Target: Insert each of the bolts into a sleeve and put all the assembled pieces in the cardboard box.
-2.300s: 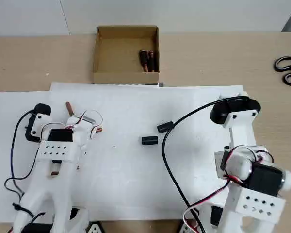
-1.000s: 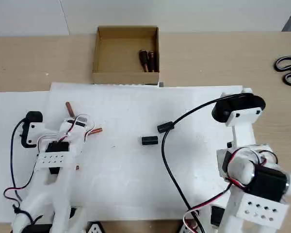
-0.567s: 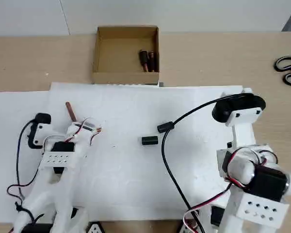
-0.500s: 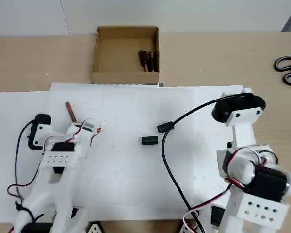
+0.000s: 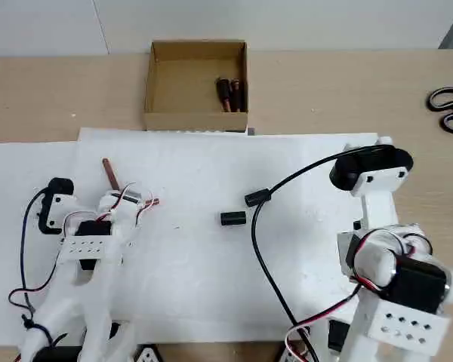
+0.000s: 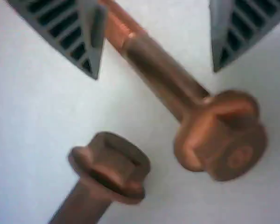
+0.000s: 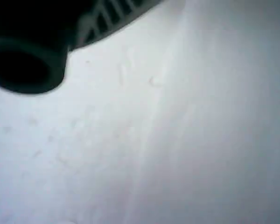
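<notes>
Pale wooden tabletop (image 5: 60, 90) is carrying a white sheet (image 5: 189, 286) that is reaching almost to the frame's lower edge. Just past the sheet's upper edge, the cardboard box (image 5: 158, 83) is sitting open, with assembled pieces (image 5: 231, 93) lying along its right wall. One black sleeve (image 5: 232, 219) is lying at mid-frame with bare sheet around it; another sleeve (image 5: 257, 197) is lying just beside a black cable (image 5: 266, 264). At left, the left gripper (image 6: 156, 70) is hanging spread, straddling the shank of a copper bolt (image 6: 219, 135), while a second bolt (image 6: 109, 168) is lying near its head. Whether the right gripper (image 7: 109, 16) is spread or pressed together cannot be told.
</notes>
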`<action>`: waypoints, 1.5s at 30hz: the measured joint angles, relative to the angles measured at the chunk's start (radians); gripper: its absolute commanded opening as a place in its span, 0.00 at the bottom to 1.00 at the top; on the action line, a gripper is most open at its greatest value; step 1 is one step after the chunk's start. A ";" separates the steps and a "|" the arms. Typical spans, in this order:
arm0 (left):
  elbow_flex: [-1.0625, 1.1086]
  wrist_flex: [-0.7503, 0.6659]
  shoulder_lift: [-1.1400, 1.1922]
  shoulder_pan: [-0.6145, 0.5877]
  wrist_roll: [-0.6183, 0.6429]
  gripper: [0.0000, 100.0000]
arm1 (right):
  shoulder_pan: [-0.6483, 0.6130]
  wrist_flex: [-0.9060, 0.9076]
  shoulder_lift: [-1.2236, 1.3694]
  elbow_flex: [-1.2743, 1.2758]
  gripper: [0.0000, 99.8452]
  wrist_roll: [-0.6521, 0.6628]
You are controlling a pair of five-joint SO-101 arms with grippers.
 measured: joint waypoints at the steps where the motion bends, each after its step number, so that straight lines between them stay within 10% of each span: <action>1: 0.000 0.000 0.000 0.000 0.000 0.16 | 0.000 0.000 0.000 0.000 0.00 0.000; 21: -0.408 0.328 0.385 0.015 -0.021 0.16 | 0.000 0.000 0.000 0.000 0.00 0.000; 45: -0.436 0.336 0.407 0.017 -0.025 0.01 | 0.000 0.000 0.000 0.000 0.00 0.000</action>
